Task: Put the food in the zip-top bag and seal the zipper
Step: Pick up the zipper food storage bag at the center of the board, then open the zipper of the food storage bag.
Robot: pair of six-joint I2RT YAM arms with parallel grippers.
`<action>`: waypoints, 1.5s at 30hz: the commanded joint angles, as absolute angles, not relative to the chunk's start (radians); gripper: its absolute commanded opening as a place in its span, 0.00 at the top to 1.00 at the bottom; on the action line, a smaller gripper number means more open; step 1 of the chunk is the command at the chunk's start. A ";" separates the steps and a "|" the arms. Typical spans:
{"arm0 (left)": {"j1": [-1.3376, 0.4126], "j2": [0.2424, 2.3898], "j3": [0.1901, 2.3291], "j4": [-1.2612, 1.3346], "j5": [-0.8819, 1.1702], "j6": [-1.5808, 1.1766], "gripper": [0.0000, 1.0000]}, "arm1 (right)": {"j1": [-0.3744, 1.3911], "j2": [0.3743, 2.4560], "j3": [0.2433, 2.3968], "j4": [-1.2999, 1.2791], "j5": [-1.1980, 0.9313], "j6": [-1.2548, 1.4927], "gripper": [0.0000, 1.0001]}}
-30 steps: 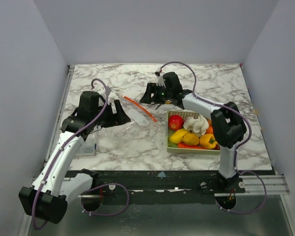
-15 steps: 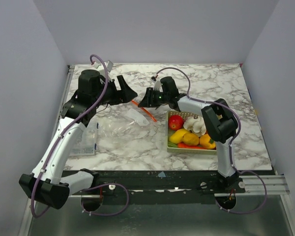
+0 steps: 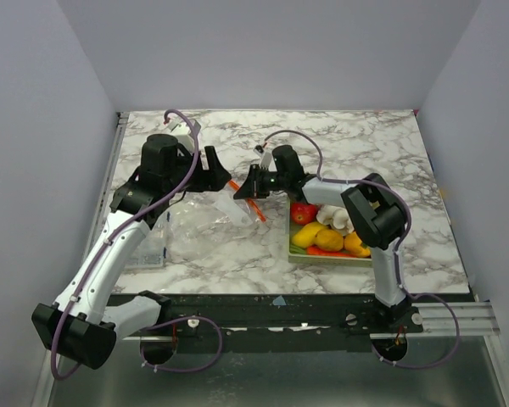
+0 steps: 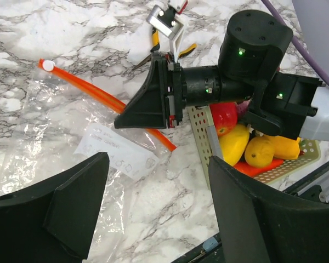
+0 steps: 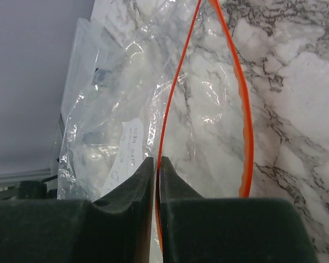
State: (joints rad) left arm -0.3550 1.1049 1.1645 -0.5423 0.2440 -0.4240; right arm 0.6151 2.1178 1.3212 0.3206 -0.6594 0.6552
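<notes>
1 zipper (image 4: pixel 98 93) lip pinched in R claw (image 5: pixel 156 164) | L claw (image 4: pixel 153 213) gaping | zipper lies diag, far-L to near-R, top view

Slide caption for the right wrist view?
Wrist view: right gripper pinches one lip of the orange zipper, zip-top bag mouth open on marble table.

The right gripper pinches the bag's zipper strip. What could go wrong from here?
The right gripper pinches only one thin lip of the zipper; it may slip out when pulled.
The left gripper hangs open, holding nothing, so the zip-top bag may slide across the marble instead of opening.
The two grippers are close together and could collide.
</notes>
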 commanded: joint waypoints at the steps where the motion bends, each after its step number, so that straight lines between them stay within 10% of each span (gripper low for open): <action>1: -0.356 1.098 1.155 -0.507 0.219 -0.405 0.28 | 0.650 2.013 1.263 0.329 -0.614 0.682 0.92; 16: -0.357 1.040 1.108 -0.463 0.167 -0.480 0.34 | 0.962 1.582 1.130 0.095 0.082 0.423 0.99; 37: -0.426 1.255 1.196 -0.598 0.188 -0.465 0.55 | 1.092 1.547 1.060 0.272 0.319 0.457 0.99; 45: -0.449 1.276 1.212 -0.616 0.172 -0.435 0.94 | 1.107 1.563 1.131 0.177 0.338 0.510 0.99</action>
State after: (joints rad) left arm -0.4427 1.2827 1.1740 -0.5854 0.1715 -0.4648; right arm 1.0912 1.5764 1.0771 0.2283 0.2890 0.4709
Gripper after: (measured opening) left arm 0.160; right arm 0.008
